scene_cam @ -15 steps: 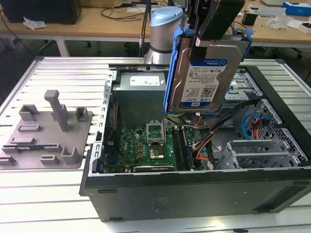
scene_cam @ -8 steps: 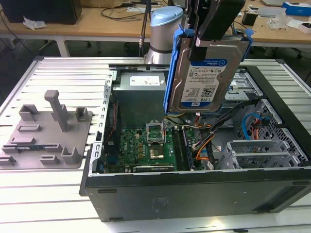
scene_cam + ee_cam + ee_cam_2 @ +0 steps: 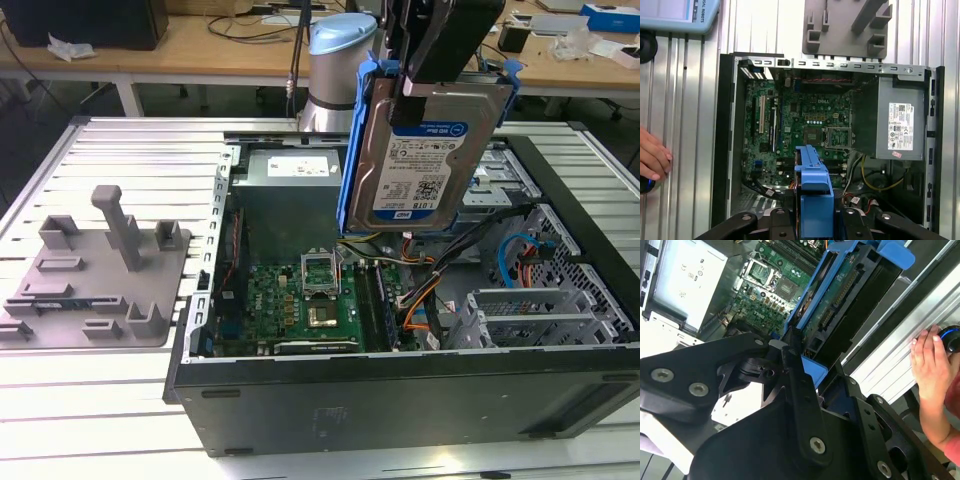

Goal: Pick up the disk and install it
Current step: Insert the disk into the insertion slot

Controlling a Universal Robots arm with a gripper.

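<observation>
My gripper (image 3: 432, 70) is closed tight on the disk (image 3: 425, 165) at its upper end; it hangs below, long axis near upright, over the middle of the open computer case (image 3: 400, 395).

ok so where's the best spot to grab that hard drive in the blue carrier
By its top end, from above, pinching the two flat faces, as the gripper holds the hard drive now: it hangs upright, leaving the blue carrier rails free.

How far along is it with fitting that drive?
The pickup looks done: the gripper is shut on the disk, holding it upright in the air above the open case. Fitting is left: the disk sits in no bay yet.
</observation>
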